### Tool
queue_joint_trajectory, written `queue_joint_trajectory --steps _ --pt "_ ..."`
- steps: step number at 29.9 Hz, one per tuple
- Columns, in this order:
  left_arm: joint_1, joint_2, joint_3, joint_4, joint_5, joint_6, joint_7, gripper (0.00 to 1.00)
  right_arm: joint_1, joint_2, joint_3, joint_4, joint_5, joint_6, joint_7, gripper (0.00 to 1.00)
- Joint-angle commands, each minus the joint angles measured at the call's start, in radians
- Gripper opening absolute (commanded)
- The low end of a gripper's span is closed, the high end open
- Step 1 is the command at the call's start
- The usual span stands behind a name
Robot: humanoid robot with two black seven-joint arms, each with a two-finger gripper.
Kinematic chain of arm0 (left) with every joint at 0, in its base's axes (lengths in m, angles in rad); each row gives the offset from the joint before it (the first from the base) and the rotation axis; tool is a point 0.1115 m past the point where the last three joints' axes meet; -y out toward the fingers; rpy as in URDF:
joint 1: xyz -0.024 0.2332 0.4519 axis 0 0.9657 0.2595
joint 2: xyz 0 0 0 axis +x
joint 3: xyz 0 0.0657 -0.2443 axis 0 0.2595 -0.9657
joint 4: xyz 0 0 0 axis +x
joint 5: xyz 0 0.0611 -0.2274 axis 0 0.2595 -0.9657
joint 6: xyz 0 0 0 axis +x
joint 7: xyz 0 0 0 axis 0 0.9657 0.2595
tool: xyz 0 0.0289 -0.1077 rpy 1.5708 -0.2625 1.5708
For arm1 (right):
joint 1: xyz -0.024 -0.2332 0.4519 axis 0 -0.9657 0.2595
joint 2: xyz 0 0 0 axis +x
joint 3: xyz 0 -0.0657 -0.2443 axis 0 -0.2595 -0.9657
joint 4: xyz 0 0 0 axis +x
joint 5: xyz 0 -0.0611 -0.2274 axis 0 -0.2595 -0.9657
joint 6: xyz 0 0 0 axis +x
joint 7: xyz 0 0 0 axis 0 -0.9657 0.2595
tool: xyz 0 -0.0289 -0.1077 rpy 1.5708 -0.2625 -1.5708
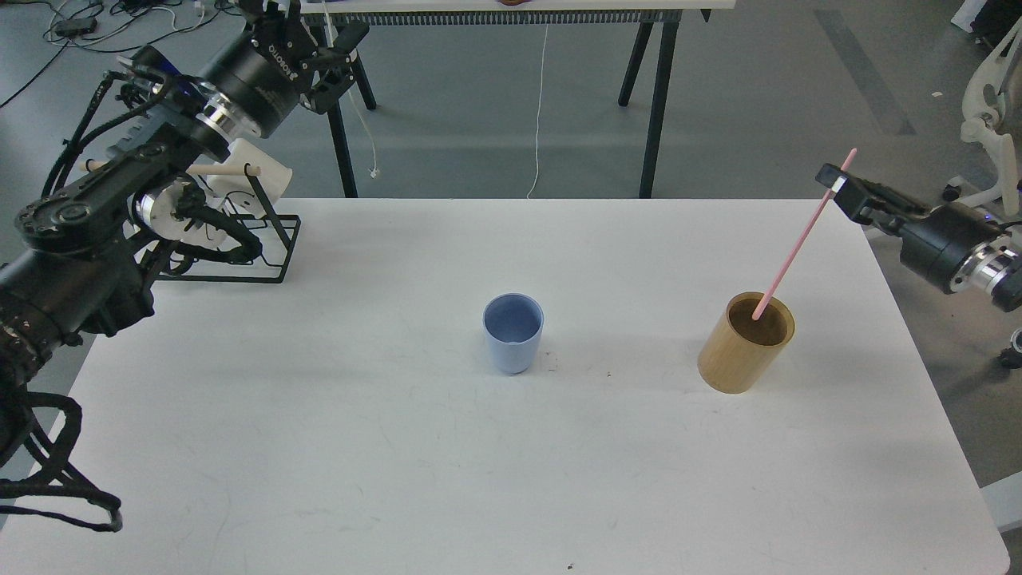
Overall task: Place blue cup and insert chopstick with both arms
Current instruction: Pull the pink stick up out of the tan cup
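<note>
Right jaws (834, 182): closed on the chopstick (801, 237) near its upper end, out past my counter's right edge. The pink stick slants down and left, its lower tip inside the bamboo cylinder (746, 342), which stands upright on the right part of the counter (319, 447).

Left jaws (307, 44): raised beyond the counter's far left corner, fingers spread apart, holding nothing.

Blue cup (512, 332): upright, mouth up, near the counter's centre, well apart from the cylinder and from both arms.

Black wire rack (271, 239): far left corner, carrying white mugs (259, 177), partly hidden behind my left arm.
</note>
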Motion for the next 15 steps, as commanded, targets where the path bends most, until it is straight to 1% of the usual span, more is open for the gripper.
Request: queue_joint_trajectory --steps 1,4,9,11,15 --pt "0.034 0.005 0.001 0.004 0.002 0.000 0.000 0.95 0.018 -0.027 0.098 0.072 0.002 0.003 0.000 0.00" --pt "0.082 0.010 0.001 0.009 0.008 0.000 0.000 0.95 0.015 0.012 0.174 0.102 -0.001 -0.008 0.000 0.00" --pt "0.142 0.007 0.001 0.093 0.008 0.000 0.000 0.96 0.050 0.239 0.160 0.063 -0.030 -0.037 0.000 0.00" --pt "0.165 0.000 0.001 0.122 0.006 0.000 0.000 0.97 0.086 0.318 0.108 0.009 -0.063 -0.041 0.000 0.00" --pt "0.200 0.000 0.001 0.131 0.008 0.000 0.000 0.97 0.173 0.442 -0.036 -0.109 -0.085 -0.058 0.000 0.00"
